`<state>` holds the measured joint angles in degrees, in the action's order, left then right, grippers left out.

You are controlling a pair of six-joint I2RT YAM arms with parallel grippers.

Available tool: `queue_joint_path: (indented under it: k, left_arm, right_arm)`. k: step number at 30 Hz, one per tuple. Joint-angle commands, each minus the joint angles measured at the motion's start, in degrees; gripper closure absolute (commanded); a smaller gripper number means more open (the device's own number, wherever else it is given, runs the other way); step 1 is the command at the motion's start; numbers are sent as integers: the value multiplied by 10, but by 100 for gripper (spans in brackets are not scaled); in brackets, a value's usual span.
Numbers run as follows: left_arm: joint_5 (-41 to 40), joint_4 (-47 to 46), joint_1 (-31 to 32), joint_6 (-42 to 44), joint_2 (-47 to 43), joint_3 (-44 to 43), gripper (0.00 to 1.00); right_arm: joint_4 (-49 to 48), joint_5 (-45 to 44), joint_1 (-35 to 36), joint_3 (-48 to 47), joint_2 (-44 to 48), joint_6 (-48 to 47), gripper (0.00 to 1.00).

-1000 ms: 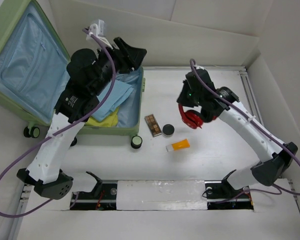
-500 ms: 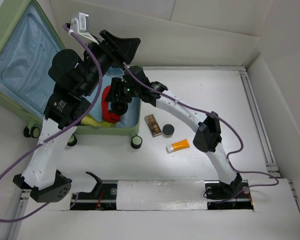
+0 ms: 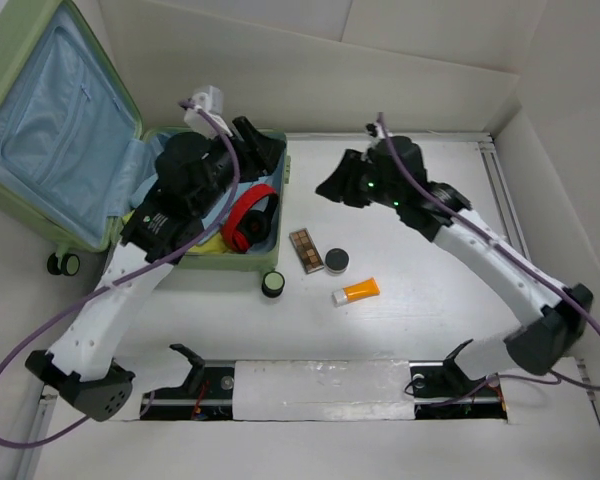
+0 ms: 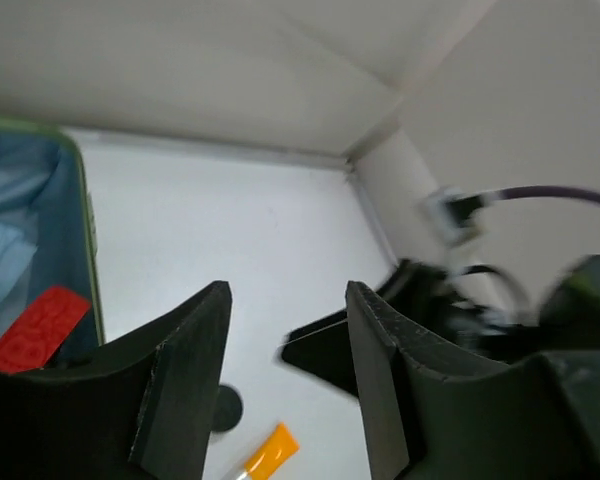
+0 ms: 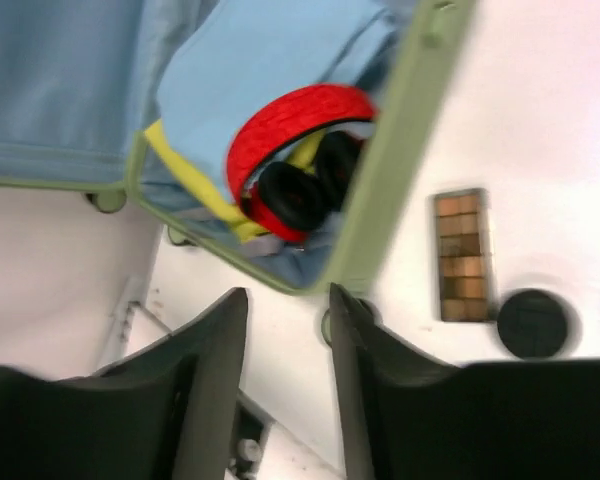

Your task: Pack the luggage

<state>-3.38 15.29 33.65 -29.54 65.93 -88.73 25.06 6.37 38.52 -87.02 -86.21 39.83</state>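
While open, fabric-lined hard-rimmed luggage (image 3: 52,132)

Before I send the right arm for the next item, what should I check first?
1. Red headphones lying inside the luggage: ok.
2. Right gripper open and empty: ok.
3. Left gripper open and empty: ok.
4. Palette, black jar and orange tube on the table, uncovered: ok.
5. Drop-off path clear: not ok, the left arm hangs over the luggage.
6. Room left inside: cannot tell, the arm hides much of it.
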Motion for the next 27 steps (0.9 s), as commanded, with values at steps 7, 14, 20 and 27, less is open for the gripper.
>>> queue_joint_path:
  k: [7,14,20,27]
  left_arm:
    - [15,39,0,39,61,57,57]
    - [-91,114,0,97,82,140,30]
    - [-178,126,0,120,119,174,23]
    - [-262,120,0,120,172,126,23]
  right_arm:
    - [62,-28,-42,75,71,-56,97]
    - [82,-28,-69,103,117,-75,57]
    - [108,-1,-96,137,144,-85,49]
    - [113,18,-101,148,144,-91,49]
